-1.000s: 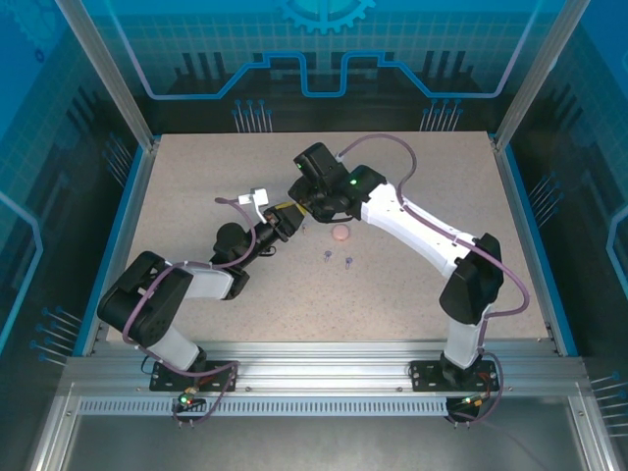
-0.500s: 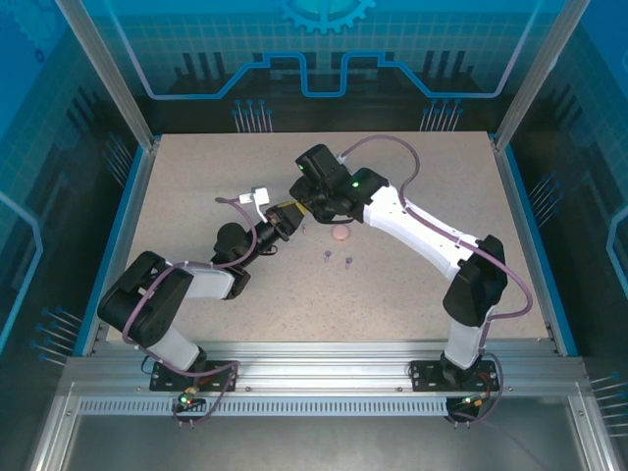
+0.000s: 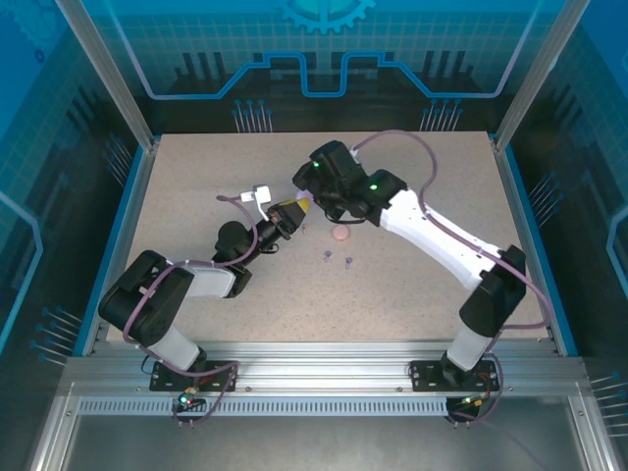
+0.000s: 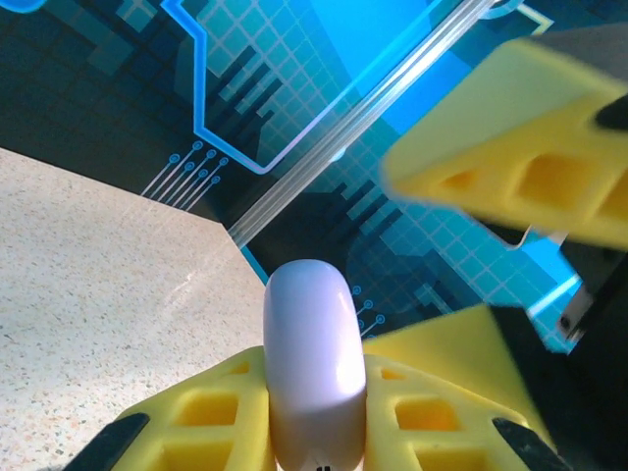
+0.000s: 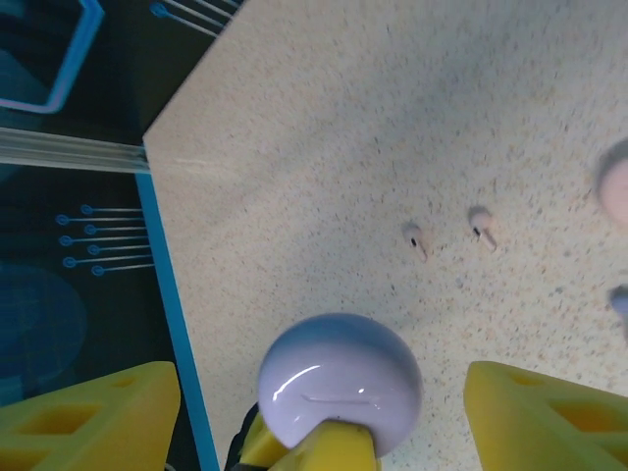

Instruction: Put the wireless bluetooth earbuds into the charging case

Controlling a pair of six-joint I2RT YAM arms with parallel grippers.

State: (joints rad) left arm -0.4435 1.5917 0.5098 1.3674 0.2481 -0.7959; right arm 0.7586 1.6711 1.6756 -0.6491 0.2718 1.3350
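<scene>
My left gripper (image 4: 314,437) is shut on a lavender round charging case (image 4: 313,358), held on edge above the table. In the right wrist view the same case (image 5: 340,383) sits between the wide-apart fingers of my open right gripper (image 5: 319,427), which touch nothing. The two grippers meet mid-table: left (image 3: 293,212), right (image 3: 311,203). Two pale pink earbuds (image 5: 416,240) lie on the table beyond the case. Two purple earbuds (image 3: 326,257) lie further toward the near edge. The case looks closed.
A pink round case (image 3: 340,234) lies on the table just right of the grippers, also at the right edge of the right wrist view (image 5: 616,182). A blue rim (image 5: 167,304) borders the table. One yellow right finger (image 4: 520,147) hangs above the held case.
My right gripper has opened and come off the lavender case, and its arm has shifted a little right. The left gripper has closed on the case and holds it.
</scene>
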